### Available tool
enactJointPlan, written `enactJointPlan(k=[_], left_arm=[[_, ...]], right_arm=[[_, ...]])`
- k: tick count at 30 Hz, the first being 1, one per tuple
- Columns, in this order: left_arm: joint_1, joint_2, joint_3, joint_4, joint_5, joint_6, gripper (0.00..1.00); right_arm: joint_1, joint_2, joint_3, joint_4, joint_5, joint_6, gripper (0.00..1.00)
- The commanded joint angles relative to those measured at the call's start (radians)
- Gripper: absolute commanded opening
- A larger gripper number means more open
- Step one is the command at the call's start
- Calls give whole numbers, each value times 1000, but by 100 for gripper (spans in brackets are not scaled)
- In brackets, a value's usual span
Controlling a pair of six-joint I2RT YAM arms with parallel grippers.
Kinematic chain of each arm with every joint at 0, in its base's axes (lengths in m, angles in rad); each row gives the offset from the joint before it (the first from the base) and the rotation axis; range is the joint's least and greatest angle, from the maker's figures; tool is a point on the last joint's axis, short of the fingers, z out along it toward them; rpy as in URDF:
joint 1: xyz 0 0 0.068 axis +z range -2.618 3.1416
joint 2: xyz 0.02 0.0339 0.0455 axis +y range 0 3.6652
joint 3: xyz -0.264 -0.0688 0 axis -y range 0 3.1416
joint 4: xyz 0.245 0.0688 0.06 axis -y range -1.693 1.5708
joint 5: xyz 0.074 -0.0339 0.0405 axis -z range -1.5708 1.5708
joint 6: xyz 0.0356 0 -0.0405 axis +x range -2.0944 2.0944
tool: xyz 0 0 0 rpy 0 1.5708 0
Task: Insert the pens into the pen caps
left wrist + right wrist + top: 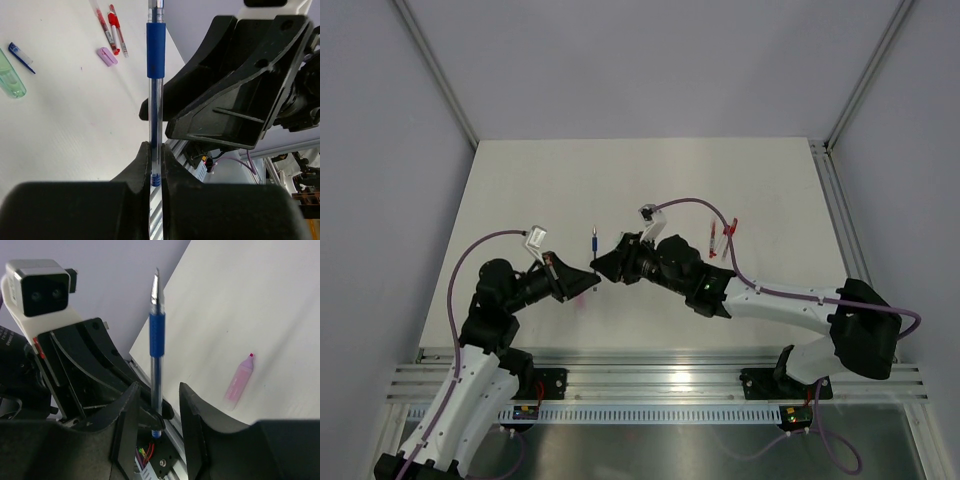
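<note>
Grip: the left gripper [155, 150] has its jaws clamped on the very end of the blue pen [155, 50], which runs up the middle of the left wrist frame, lifted off the table [75, 130].
Right gripper [159, 390]: jaws apart, one finger on each side of the pen's shaft at the lower middle of the right wrist frame, with a gap showing on both sides.
Pen caps: the green cap [10, 77] and the blue cap [20, 56] lie at the left edge and the pink cap [107, 56] lies upper left of centre, all flat on the table and well apart from both grippers.
Red pens [112, 27]: lying at the top, just beside the pink cap.
Tip: the far end of the blue pen looks bare, but it is blurred at the frame's top edge.
Slip risk: only a short end is pinched, so an off-centre close by the right fingers could lever the pen round or out.
Drop risk: a left release before the right jaws bite would let it fall.
Collision risk: the two grippers crowd together, so any regrasp may knock fingers.
</note>
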Motion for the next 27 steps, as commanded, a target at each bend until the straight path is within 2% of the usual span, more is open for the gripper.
enactJointPlan(k=[1, 5, 7, 9, 11, 13, 15, 18, 21, 23, 25, 27], left_arm=[[-2, -13, 2, 23, 36, 21, 0], [-8, -20, 2, 23, 52, 23, 0], [-15, -25, 0, 24, 52, 23, 0], [-15, -19, 6, 24, 59, 25, 0], [-15, -22, 6, 23, 61, 25, 2], [-15, -27, 6, 29, 56, 25, 5], [-15, -19, 17, 36, 64, 20, 5], [-15, -4, 28, 46, 84, 18, 0], [-15, -13, 25, 44, 82, 20, 0], [-15, -10, 26, 44, 91, 18, 0], [-16, -14, 23, 38, 89, 23, 0], [-16, -22, 23, 20, 75, 28, 2]], right_arm=[[0, -28, 124, -112, 52, -80, 43], [-22, -1, 187, -141, 37, -92, 43], [-29, 21, 213, -171, 35, -94, 40], [-31, 36, 235, -178, 35, -94, 28], [-29, 56, 245, -184, 20, -83, 11], [-31, 73, 246, -187, 4, -75, 13], [-31, 78, 239, -185, -2, -69, 21], [-31, 76, 229, -169, -8, -69, 31], [-29, 78, 238, -171, -22, -80, 37], [-31, 79, 250, -178, -20, -92, 37], [-31, 84, 246, -169, -19, -86, 18], [-31, 82, 235, -146, -25, -75, 7]])
